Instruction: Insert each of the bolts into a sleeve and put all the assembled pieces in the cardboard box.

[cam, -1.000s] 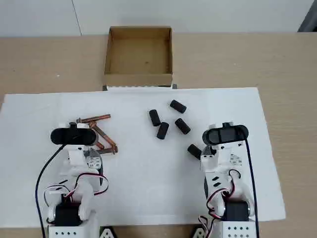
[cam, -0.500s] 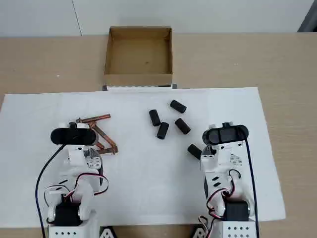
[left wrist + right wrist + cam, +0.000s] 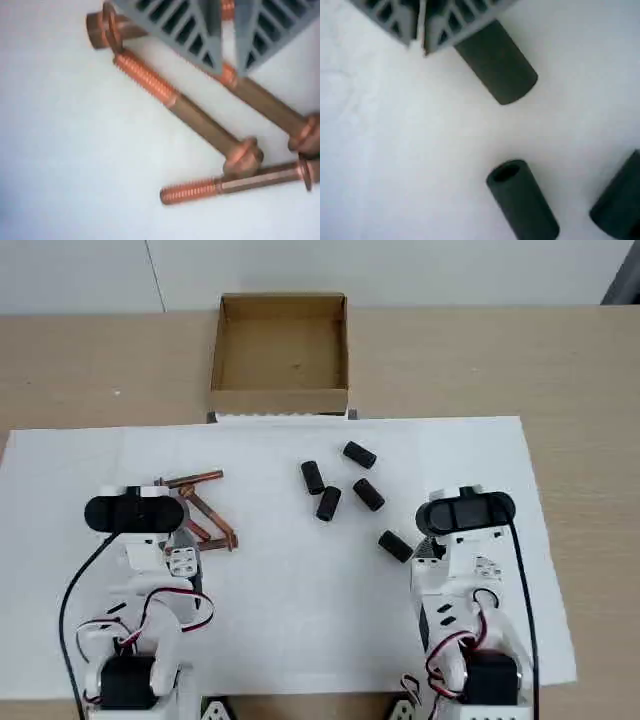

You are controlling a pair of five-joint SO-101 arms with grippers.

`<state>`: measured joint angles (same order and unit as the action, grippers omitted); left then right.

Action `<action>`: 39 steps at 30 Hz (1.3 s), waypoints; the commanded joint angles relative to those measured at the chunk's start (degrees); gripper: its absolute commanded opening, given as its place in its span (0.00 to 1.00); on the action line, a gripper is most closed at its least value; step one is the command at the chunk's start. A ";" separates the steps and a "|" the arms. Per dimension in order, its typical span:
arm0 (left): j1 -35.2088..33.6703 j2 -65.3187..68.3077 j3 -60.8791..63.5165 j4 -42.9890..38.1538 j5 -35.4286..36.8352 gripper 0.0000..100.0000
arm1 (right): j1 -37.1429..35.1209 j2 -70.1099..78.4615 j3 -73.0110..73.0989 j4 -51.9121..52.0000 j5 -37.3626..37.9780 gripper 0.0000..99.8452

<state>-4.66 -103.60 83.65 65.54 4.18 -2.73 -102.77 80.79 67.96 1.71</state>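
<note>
Left gripper (image 3: 229,70), all but closed and empty, hangs right over the crossed copper bolts (image 3: 195,117). I'd open wide and pinch one threaded shank clear of its neighbours. Right gripper (image 3: 422,47), closed on nothing, has a stubby black sleeve (image 3: 497,62) just beside its tips. The box (image 3: 280,400) lies well ahead.
</note>
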 commanded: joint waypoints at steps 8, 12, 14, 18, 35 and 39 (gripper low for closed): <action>-0.35 -0.26 -10.59 8.35 0.26 0.01 | 0.31 15.25 -18.73 2.59 -0.97 0.00; -0.35 0.44 -12.79 9.76 0.26 0.01 | 0.04 28.79 -30.77 2.86 -5.36 0.00; -0.35 3.52 -14.73 9.76 0.26 0.01 | -0.04 35.74 -37.10 4.53 -5.89 0.00; -0.35 15.82 -24.40 10.11 0.53 0.01 | -0.04 48.04 -48.35 10.15 -5.80 0.00; -1.32 74.29 -64.04 28.66 0.09 0.01 | -3.82 80.48 -70.24 27.65 15.21 0.00; -1.93 80.44 -64.13 28.40 -3.52 0.01 | -7.69 82.24 -69.63 27.56 17.41 0.00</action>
<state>-6.42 -26.15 21.85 93.49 3.82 -8.35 -21.10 12.22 95.21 17.27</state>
